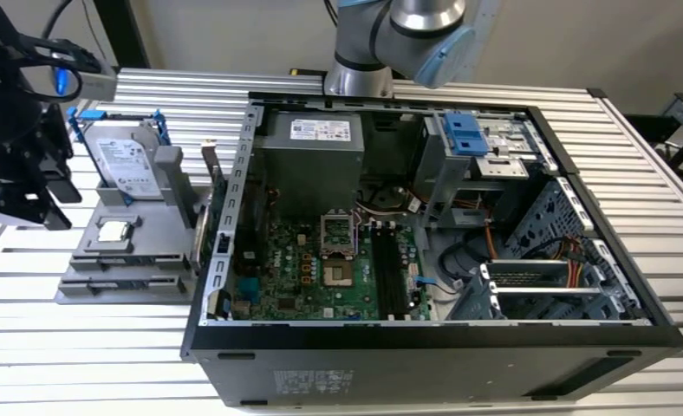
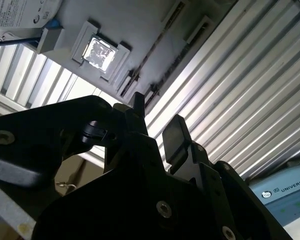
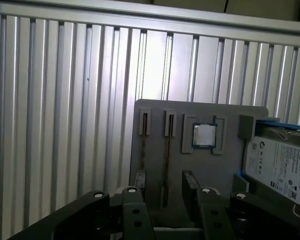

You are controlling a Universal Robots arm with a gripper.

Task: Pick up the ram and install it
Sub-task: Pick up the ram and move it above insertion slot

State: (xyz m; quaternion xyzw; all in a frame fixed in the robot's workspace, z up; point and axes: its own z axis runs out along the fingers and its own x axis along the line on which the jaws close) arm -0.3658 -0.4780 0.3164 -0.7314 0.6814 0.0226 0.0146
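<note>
Two spread jaws hover above the edge-up ram (image 3: 168, 150) in its tray (image 3: 225, 170).

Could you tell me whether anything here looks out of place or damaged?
Nothing stands out: the hard drive, processor chip and ram sit in their gray holder, the open computer case looks tidy, and the tool is open over the holder.
</note>
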